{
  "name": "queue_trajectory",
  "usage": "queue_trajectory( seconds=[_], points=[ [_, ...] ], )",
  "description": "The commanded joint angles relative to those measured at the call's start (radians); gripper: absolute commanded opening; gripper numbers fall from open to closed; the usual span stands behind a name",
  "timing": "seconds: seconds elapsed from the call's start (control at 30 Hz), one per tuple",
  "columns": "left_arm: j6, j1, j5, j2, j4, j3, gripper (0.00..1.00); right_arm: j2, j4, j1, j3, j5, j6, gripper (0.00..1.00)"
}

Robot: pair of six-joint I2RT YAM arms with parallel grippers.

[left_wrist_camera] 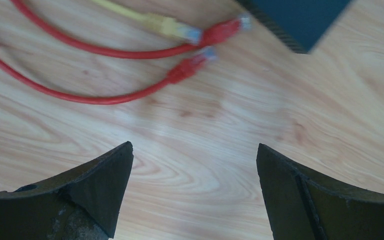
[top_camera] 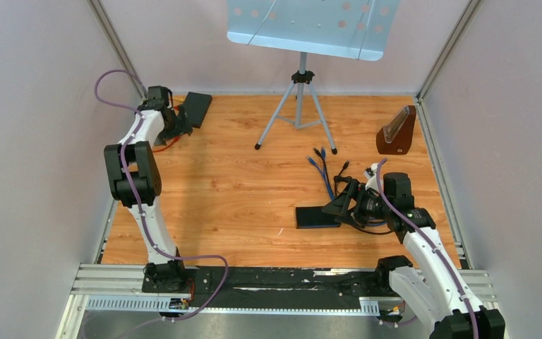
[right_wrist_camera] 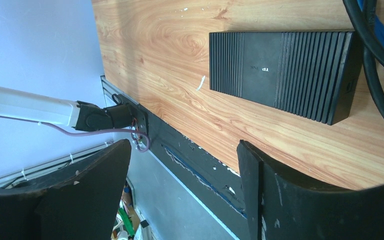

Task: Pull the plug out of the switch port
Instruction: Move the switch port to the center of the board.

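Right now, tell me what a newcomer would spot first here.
The music stand on its tripod looms at the far wall. The black switch lies beside the open right gripper. Red cables lie just ahead of the open left gripper, far left.

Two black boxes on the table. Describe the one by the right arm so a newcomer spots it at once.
On the wooden table, go to the right half, just ahead of the right gripper. The switch is the flat black ribbed box, with blue cables close behind it; the other black box sits in the far left corner by red cables.
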Motion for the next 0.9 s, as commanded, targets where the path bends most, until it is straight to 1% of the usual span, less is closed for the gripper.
queue_trajectory(
  seconds=[0.0,0.07,0.2,0.37,0.43,0.53,0.6,0.7,0.73,0.87],
  points=[
    [-0.038,0.052,0.061,0.061,-0.051,0.091,1.00,0.025,0.030,0.004,-0.008,-0.020,-0.018,0.78],
    [-0.047,0.066,0.056,0.093,-0.057,0.100,1.00,0.038,0.025,0.004,-0.005,-0.024,-0.026,0.78],
    [-0.041,0.083,0.069,0.116,-0.004,0.079,1.00,0.046,0.029,0.005,-0.012,-0.023,-0.024,0.78],
    [-0.039,0.111,0.112,0.183,-0.048,0.123,1.00,0.053,0.029,0.005,-0.015,-0.019,-0.026,0.78],
    [-0.039,0.122,0.141,0.191,-0.036,0.116,1.00,0.053,0.029,0.004,-0.015,-0.020,-0.025,0.78],
    [-0.032,0.128,0.167,0.184,-0.012,0.095,1.00,0.045,0.031,0.004,-0.019,-0.021,-0.023,0.78],
    [-0.028,0.130,0.176,0.160,-0.006,0.081,0.98,0.042,0.031,0.004,-0.023,-0.022,-0.024,0.78],
    [-0.018,0.129,0.216,0.094,0.093,0.001,0.98,0.033,0.032,0.004,-0.035,-0.021,-0.017,0.78],
    [-0.017,0.130,0.203,0.068,0.114,-0.013,0.99,0.030,0.033,0.004,-0.038,-0.021,-0.015,0.78],
    [0.012,0.132,0.186,0.044,0.117,0.020,1.00,0.023,0.046,0.004,-0.051,-0.020,-0.004,0.78]
  ],
)
